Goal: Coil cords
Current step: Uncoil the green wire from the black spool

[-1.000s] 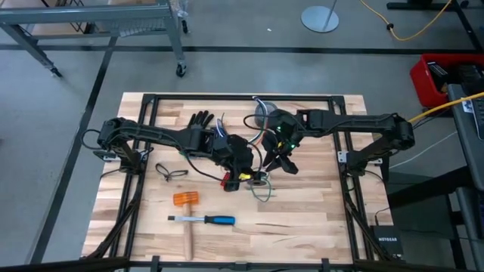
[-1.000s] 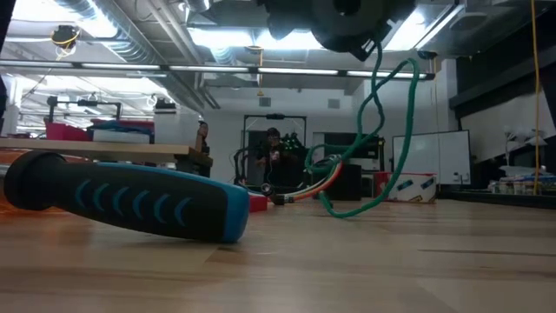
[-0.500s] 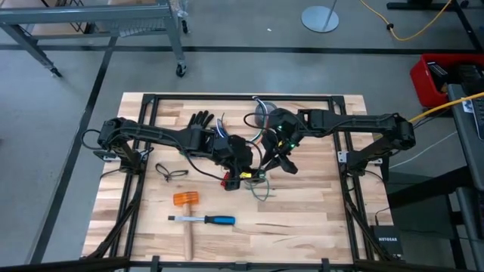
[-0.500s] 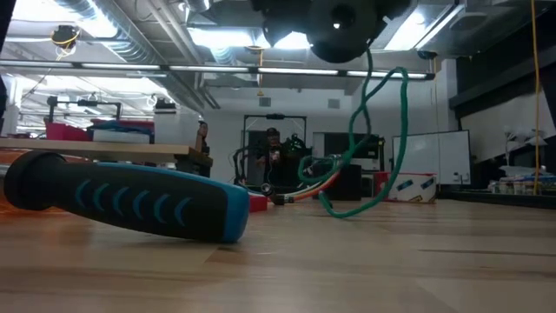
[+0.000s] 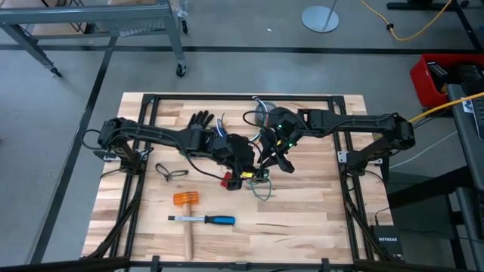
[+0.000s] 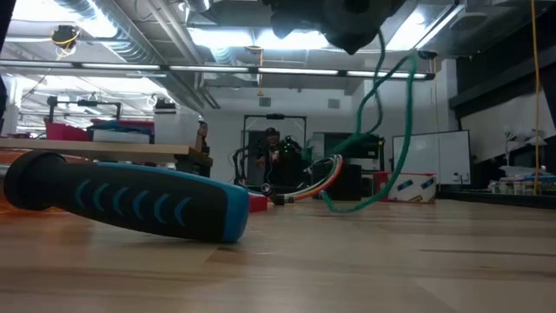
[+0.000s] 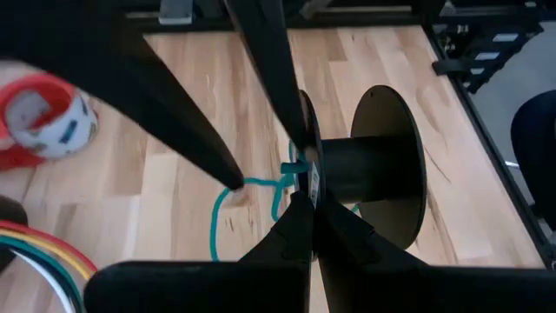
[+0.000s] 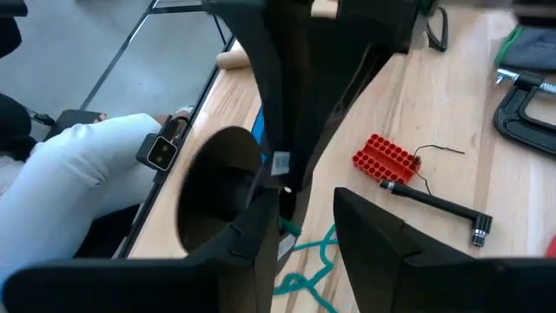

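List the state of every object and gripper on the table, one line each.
left gripper: shut on the black spool's flange.
right gripper: part open, fingers around the black spool's flange.
black spool: held by the left gripper, above the table.
green cord: hanging in loose loops, lower end on the table.
screwdriver: lying flat.
mallet: lying flat.
black glove: lying flat.
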You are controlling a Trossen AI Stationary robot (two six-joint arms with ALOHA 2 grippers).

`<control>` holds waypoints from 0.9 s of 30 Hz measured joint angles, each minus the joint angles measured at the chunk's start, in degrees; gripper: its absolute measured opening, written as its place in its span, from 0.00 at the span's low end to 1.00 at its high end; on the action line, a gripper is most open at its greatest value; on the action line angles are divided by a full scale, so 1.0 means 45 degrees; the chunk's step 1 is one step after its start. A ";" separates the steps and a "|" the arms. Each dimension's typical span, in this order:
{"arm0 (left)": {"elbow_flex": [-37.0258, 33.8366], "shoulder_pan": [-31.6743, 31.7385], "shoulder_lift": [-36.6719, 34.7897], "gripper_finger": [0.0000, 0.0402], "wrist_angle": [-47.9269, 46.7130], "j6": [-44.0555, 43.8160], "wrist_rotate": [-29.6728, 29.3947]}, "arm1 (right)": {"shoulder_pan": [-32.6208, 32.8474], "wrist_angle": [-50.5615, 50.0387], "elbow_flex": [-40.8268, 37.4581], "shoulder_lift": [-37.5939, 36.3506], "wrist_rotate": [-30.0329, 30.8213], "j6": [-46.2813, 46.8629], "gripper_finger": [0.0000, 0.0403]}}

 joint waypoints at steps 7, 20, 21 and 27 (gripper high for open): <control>0.0000 -0.0002 -0.0003 0.00 0.0322 0.0235 -0.0003 | 0.0000 -0.0042 0.0000 0.0000 0.0000 0.0005 0.29; 0.0003 0.0003 -0.0003 0.00 0.0550 0.0350 -0.0003 | 0.0000 -0.0091 0.0000 0.0005 0.0000 0.0010 0.29; 0.0003 0.0001 -0.0003 0.00 0.0306 0.0253 -0.0003 | 0.0000 -0.0118 0.0000 0.0005 0.0000 0.0010 0.29; 0.0005 -0.0002 -0.0003 0.00 -0.0695 -0.0217 -0.0264 | -0.0005 -0.0195 0.0000 0.0005 0.0015 0.0010 0.29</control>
